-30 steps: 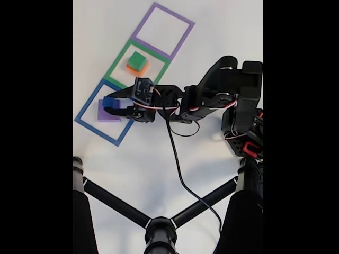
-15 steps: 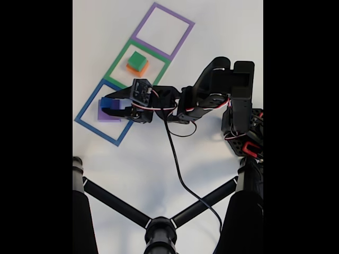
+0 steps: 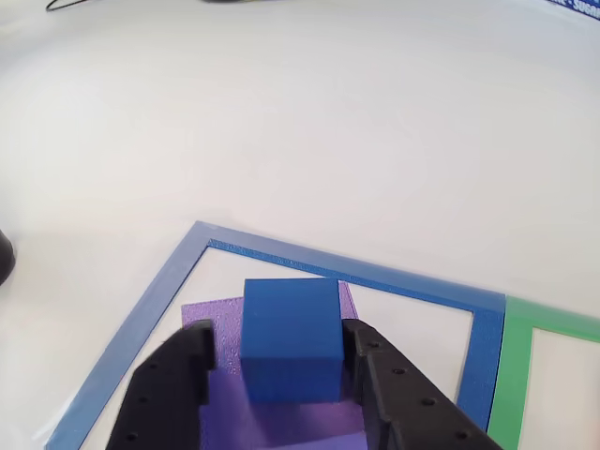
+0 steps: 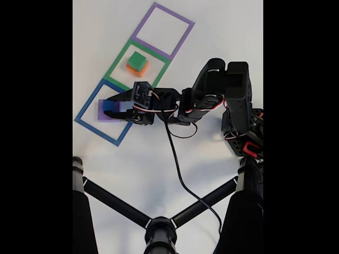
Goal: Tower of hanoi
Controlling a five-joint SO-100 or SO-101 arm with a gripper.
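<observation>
The small blue block (image 3: 291, 337) rests on the bigger purple block (image 3: 211, 317) inside the blue tape square. My gripper (image 3: 277, 336) is open around the blue block. The right finger (image 3: 389, 384) touches its side, while a narrow gap of purple shows between the block and the left finger (image 3: 173, 384). In the fixed view the gripper (image 4: 108, 106) reaches in from the right over the blue block (image 4: 110, 105) and the purple block (image 4: 101, 115). The green block (image 4: 137, 59) sits on the orange block (image 4: 140, 69) inside the green tape square.
Three tape squares run diagonally: blue (image 4: 87, 114), green (image 4: 116, 62) and purple (image 4: 175, 14), which holds nothing. The arm's base (image 4: 243, 132) stands at the right. A black cable (image 4: 177, 169) trails down toward black tripod legs (image 4: 114, 203) at the bottom.
The fingers have opened slightly around the blue block. The block has shifted slightly from the purple block's far corner toward its middle, and the arm has leaned a little further in.
</observation>
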